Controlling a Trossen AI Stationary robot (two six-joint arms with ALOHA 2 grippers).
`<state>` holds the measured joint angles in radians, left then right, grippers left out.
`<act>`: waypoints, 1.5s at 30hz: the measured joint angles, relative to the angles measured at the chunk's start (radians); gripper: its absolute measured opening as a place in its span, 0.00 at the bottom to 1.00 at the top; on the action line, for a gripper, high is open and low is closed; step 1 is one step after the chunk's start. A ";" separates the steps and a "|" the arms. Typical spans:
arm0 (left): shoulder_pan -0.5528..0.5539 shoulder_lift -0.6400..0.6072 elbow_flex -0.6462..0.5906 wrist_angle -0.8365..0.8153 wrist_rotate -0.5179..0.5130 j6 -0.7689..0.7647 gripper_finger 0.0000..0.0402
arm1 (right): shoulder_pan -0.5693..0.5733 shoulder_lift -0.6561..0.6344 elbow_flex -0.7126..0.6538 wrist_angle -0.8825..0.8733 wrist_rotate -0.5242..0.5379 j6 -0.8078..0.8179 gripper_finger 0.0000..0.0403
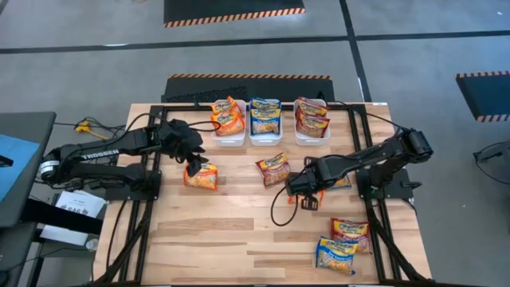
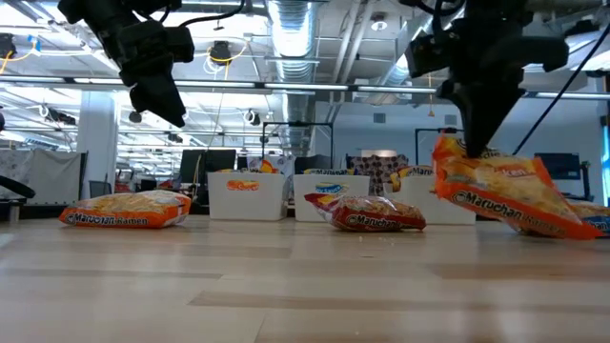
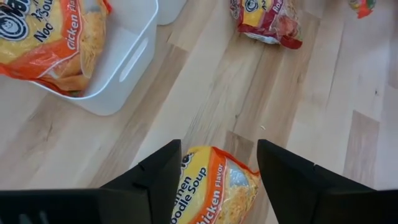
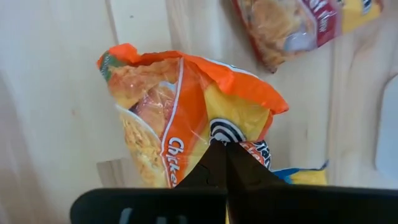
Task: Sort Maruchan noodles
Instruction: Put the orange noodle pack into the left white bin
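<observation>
The right gripper (image 4: 225, 163) had its jaws pinched on the edge of an orange packet (image 4: 186, 118), tilted with one end raised off the table (image 1: 239, 231). The left gripper (image 3: 219, 171) hovered with jaws spread — another orange packet (image 3: 214, 186) lay on the wood directly beneath them, near the three white tubs (image 1: 263, 135) that held sorted packets.

occluded: orange packet (image 1: 338, 182) mostly under right arm | blue packet (image 4: 305, 175) edge-cut

Bright, even overhead light from ceiling fixtures (image 2: 286, 29). Soft short shadows on table (image 1: 239, 231). Low view: near tabletop blurred. Wrist views sharp, mild glare on packets.
</observation>
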<state>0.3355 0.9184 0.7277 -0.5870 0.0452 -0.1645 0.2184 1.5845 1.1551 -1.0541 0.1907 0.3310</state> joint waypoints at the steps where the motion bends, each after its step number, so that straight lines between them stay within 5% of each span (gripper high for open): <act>1: 0.000 0.000 0.000 0.005 0.000 -0.010 0.50 | 0.000 0.000 0.001 0.003 0.009 0.000 0.01; 11: 0.000 0.000 0.000 0.280 0.018 -0.210 0.54 | -0.006 0.000 0.012 0.102 0.046 -0.014 0.01; 24: 0.000 0.004 0.000 0.478 0.055 -0.245 0.54 | -0.123 -0.002 0.208 0.163 0.098 -0.145 0.01; 45: -0.017 0.359 0.093 0.775 0.160 -0.263 0.54 | -0.249 -0.001 0.324 0.254 0.101 -0.309 0.01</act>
<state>0.3187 1.2778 0.8205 0.1882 0.2054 -0.4275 -0.0304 1.5833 1.4788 -0.7998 0.2920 0.0224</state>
